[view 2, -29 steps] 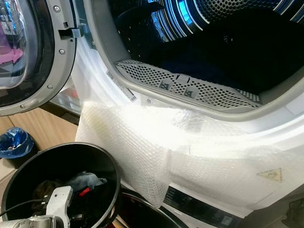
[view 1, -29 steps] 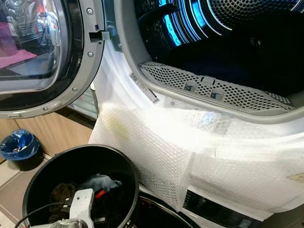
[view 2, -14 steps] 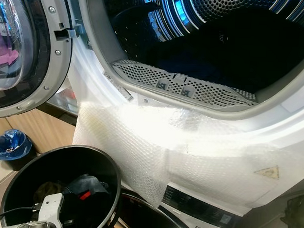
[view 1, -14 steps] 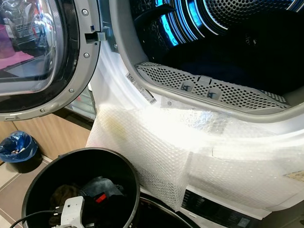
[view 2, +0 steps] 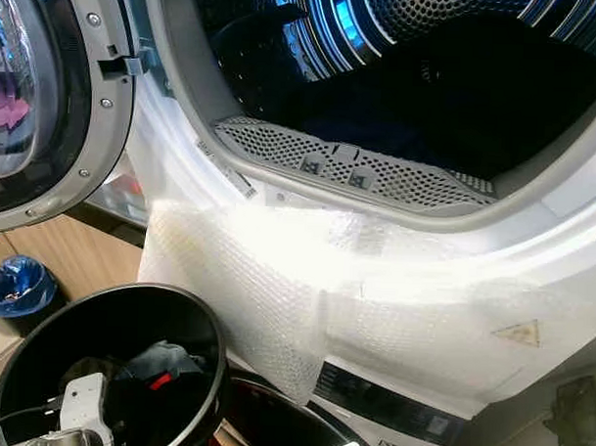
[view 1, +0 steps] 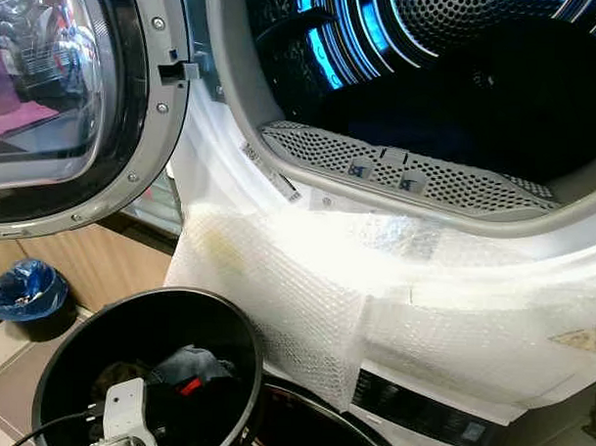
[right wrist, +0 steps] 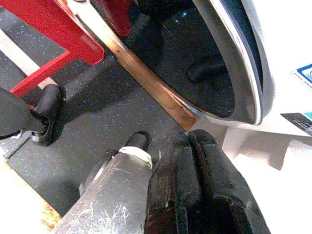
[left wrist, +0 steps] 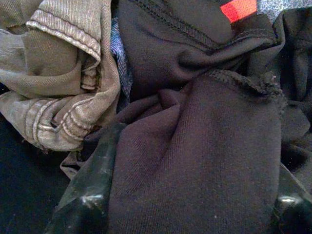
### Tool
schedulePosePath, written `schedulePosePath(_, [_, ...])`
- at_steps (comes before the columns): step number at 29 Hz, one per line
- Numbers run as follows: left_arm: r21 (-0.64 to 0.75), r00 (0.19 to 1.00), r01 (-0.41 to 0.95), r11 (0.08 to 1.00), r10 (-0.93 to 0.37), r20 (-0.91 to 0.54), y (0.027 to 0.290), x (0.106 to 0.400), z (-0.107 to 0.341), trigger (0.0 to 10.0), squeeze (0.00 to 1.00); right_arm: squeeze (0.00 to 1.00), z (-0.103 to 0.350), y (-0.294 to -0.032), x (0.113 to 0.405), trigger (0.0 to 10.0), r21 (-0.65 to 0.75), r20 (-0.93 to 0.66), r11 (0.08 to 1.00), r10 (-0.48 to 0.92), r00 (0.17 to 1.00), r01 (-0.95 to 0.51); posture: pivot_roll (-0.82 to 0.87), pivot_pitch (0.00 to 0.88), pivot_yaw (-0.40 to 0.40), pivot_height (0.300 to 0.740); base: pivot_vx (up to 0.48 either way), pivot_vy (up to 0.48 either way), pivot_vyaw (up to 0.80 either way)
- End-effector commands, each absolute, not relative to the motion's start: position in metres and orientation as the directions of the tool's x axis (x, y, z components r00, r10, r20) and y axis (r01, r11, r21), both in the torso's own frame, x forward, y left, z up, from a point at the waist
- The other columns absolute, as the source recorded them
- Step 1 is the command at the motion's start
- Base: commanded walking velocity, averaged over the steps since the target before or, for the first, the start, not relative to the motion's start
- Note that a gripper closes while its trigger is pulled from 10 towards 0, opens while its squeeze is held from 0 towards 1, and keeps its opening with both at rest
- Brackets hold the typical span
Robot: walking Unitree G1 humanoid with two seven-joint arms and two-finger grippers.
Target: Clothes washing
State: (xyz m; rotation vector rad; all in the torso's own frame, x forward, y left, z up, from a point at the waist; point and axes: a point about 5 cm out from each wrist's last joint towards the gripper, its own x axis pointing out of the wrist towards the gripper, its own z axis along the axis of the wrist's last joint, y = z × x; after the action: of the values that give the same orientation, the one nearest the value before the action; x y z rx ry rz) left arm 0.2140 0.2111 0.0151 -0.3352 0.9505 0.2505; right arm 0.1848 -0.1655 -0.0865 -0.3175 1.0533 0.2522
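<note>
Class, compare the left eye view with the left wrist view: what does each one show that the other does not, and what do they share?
Left eye view alone: the open washer door, the drum with dark laundry inside, bubble wrap over the washer's front, a blue-lined bin.

Left wrist view alone: the left gripper with dark cloth between its black fingers.

Shared: a tan ribbed garment and the dark garment with its red tag, lying in the black basket.

The tiled floor carries a black laundry bin near left and a blue-lined wastebasket far left.
</note>
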Motion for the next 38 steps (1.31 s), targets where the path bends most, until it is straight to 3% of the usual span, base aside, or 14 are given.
schedulePosePath(1, [-0.103,0.498,-0.423,0.9,0.136,-0.857,0.222,0.203,0.005,0.0,0.0,0.0,-0.087,-0.165,0.185,10.0,-0.126,-0.883,0.927,0.057,0.466,-0.353,0.06,0.053,-0.012,0.74,0.0,0.0,0.0])
schedulePosePath(9, [-0.113,0.462,-0.537,0.836,0.179,-0.869,0.229,0.192,-0.001,0.0,0.0,0.0,-0.086,-0.164,0.186,10.0,-0.112,-0.885,0.922,0.076,0.46,-0.37,0.07,0.058,-0.019,0.74,0.0,0.0,0.0])
schedulePosePath(23, [-0.015,0.373,-0.795,0.607,0.469,-0.801,0.268,0.171,0.008,0.0,0.0,0.0,-0.086,-0.164,0.186,10.0,-0.096,-0.885,0.923,0.092,0.456,-0.373,0.07,0.073,-0.034,0.74,0.0,0.0,0.0])
schedulePosePath(31, [-0.057,0.476,-0.82,0.57,0.623,-0.621,0.278,0.185,0.043,0.0,0.0,0.0,-0.087,-0.17,0.182,10.0,-0.105,-0.89,0.922,0.081,0.45,-0.374,0.08,0.0,-0.036,0.74,0.0,0.0,0.0])
schedulePosePath(36, [-0.052,0.599,-0.774,0.631,0.704,-0.38,0.279,0.206,0.087,0.0,0.0,0.0,-0.083,-0.177,0.19,10.0,-0.123,-0.878,0.928,0.063,0.475,-0.351,0.08,0.008,-0.04,0.74,0.0,0.0,0.0])
schedulePosePath(38, [-0.054,0.603,-0.777,0.627,0.716,-0.353,0.279,0.207,0.092,0.0,0.0,0.0,-0.082,-0.178,0.191,10.0,-0.122,-0.876,0.934,0.058,0.479,-0.336,0.08,0.006,-0.043,0.74,0.0,0.0,0.0])
